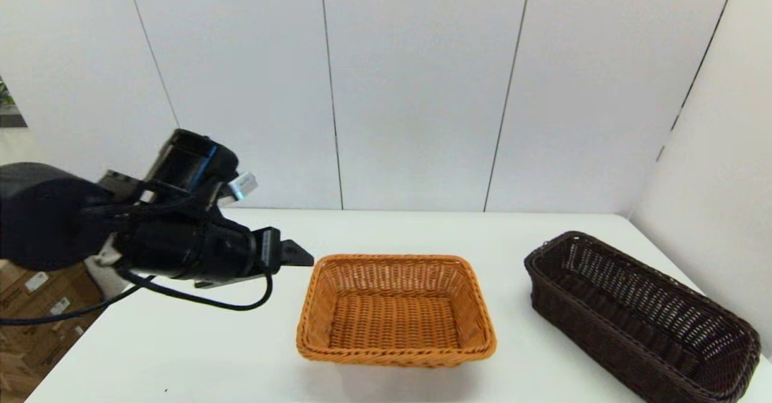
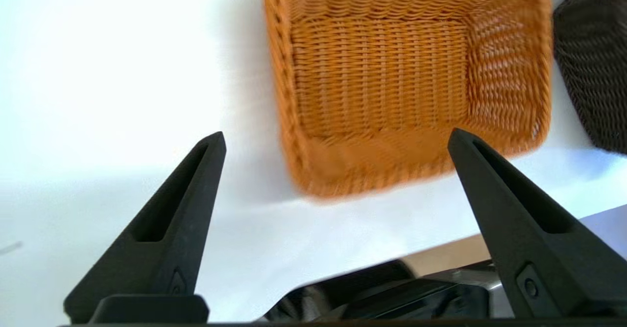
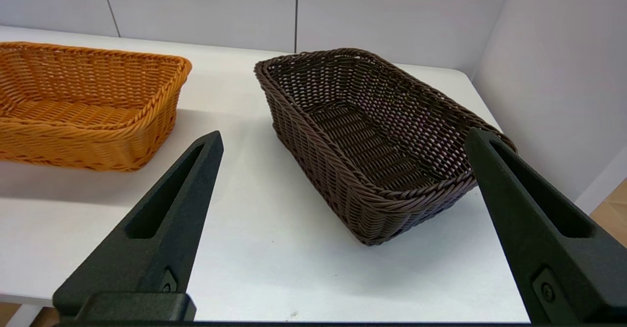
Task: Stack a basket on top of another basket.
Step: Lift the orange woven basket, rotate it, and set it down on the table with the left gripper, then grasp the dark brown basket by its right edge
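- Your left hand (image 1: 295,257) hangs above the table (image 1: 181,342), just beside the left rim of the orange basket (image 1: 395,309), with its fingers (image 2: 181,219) spread wide and nothing between them. If the dark one is to be moved and you close on the orange rim you will probably end up stacking the wrong way round.
- The dark brown basket (image 1: 639,312) sits well apart from the orange one, at the right end of the table, turned at an angle with its near end close to the table's front right corner. A sideways nudge there could push it off the edge.
- Your right hand (image 3: 343,141) does not show in the head view; its own camera has it low at the front of the table, facing the dark basket's near end, fingers spread and empty. It looks the better placed of the two for this pick.
- The dark basket's walls are open weave and likely flex. Pinch one rim at the end and the far end may sag or swing, then catch the orange rim on the way over.
- The two baskets are not aligned. Lower the dark one without turning it first and it may perch crooked across the orange rim and tip out.
- If both arms meet over the orange basket, they could collide.
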Robot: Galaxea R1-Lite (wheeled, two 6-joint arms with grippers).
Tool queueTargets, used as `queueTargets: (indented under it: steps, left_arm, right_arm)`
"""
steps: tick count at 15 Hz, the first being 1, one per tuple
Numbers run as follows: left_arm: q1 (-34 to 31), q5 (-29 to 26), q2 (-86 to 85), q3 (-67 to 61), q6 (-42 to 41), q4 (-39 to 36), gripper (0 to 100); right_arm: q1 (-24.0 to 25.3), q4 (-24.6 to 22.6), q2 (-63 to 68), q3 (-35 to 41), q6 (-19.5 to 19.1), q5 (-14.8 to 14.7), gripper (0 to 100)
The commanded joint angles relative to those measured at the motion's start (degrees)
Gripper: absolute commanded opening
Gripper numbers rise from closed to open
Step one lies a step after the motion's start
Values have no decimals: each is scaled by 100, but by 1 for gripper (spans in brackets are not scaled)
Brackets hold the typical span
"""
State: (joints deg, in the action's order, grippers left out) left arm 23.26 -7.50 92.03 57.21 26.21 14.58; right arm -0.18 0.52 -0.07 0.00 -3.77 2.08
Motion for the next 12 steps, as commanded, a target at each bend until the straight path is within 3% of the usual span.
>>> queueTargets:
  steps: [1, 8, 12]
  left_arm:
    - [3, 442, -2277, -878, -573, 678, 100]
    - [3, 609, -3841, -1335, -714, 1662, 100]
    - [3, 618, -4764, -1986, -731, 1768, 100]
  right_arm:
    - [1, 0, -1, 0, -1, 2, 100]
    - [1, 0, -1, 0, -1, 2, 100]
    - [1, 0, -1, 0, -1, 2, 100]
